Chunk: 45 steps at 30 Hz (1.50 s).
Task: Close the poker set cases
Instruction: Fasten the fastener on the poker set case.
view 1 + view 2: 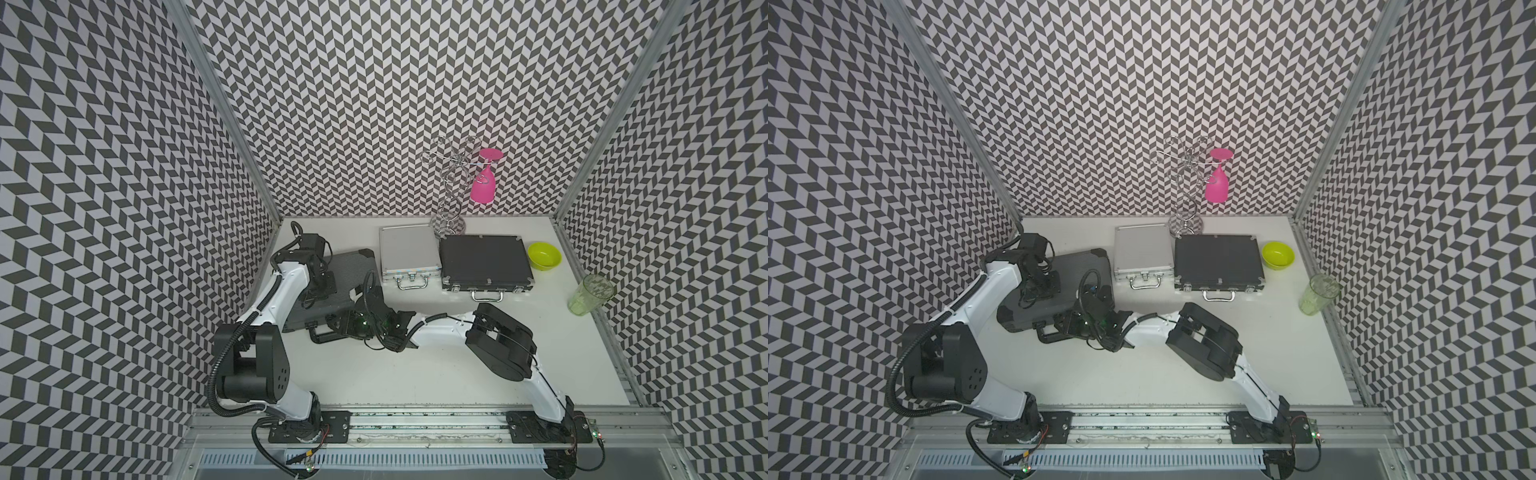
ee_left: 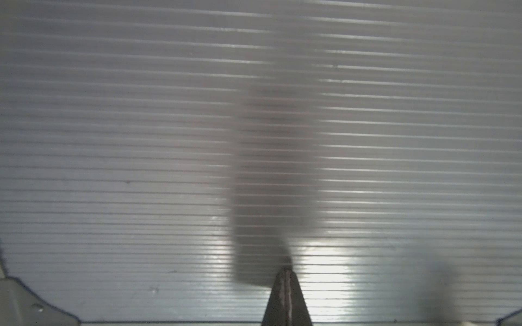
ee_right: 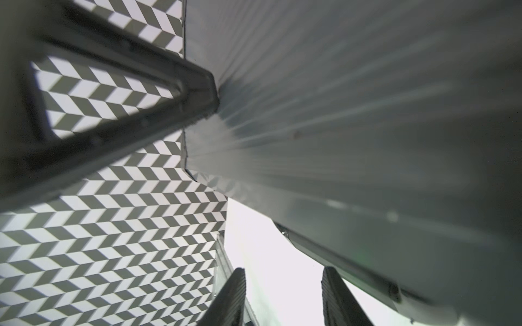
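Observation:
Three poker cases lie on the table with their lids down. The dark grey ribbed case (image 1: 353,270) (image 1: 1084,266) is at the left, the silver case (image 1: 407,249) (image 1: 1142,247) in the middle, and the black case (image 1: 482,259) (image 1: 1217,257) at the right. My left gripper (image 1: 326,284) (image 2: 286,271) is shut, its tip resting on the grey case's ribbed lid (image 2: 141,141). My right gripper (image 1: 345,322) (image 3: 284,282) is open and empty at the grey case's front edge, beside the case's handle (image 1: 322,334). The right wrist view shows the case's side (image 3: 395,240) close to one of my fingers (image 3: 336,296).
A lime green bowl (image 1: 544,255) sits right of the black case. A clear green cup (image 1: 590,295) stands near the right wall. At the back, behind the cases, a wire rack (image 1: 451,195) holds a pink glass (image 1: 484,183). Patterned walls enclose three sides.

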### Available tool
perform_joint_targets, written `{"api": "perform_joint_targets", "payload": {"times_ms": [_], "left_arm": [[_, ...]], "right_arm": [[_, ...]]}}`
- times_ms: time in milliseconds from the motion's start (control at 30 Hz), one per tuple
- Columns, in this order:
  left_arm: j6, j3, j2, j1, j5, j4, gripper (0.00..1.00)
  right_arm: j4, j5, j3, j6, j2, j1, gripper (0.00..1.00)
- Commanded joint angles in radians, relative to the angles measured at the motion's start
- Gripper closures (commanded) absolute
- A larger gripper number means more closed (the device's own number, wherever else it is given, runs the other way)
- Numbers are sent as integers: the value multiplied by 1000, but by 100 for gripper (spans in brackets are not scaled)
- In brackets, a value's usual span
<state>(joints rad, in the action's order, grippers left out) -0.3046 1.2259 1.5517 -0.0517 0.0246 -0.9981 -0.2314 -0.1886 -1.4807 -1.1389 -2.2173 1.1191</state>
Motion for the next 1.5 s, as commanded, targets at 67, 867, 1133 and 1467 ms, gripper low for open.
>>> {"api": "perform_joint_targets", "payload": {"times_ms": [67, 867, 1133, 1467], "left_arm": [[0, -32, 60, -10, -90, -79, 100], [8, -59, 30, -11, -97, -62, 100], [9, -72, 16, -10, -101, -60, 100], [10, -51, 17, -10, -102, -76, 100]], "right_arm": [[-88, -55, 12, 2, 6, 30, 42], [-247, 32, -6, -154, -114, 32, 8], [-139, 98, -57, -231, -130, 14, 11], [115, 83, -181, -271, -179, -15, 11]]}}
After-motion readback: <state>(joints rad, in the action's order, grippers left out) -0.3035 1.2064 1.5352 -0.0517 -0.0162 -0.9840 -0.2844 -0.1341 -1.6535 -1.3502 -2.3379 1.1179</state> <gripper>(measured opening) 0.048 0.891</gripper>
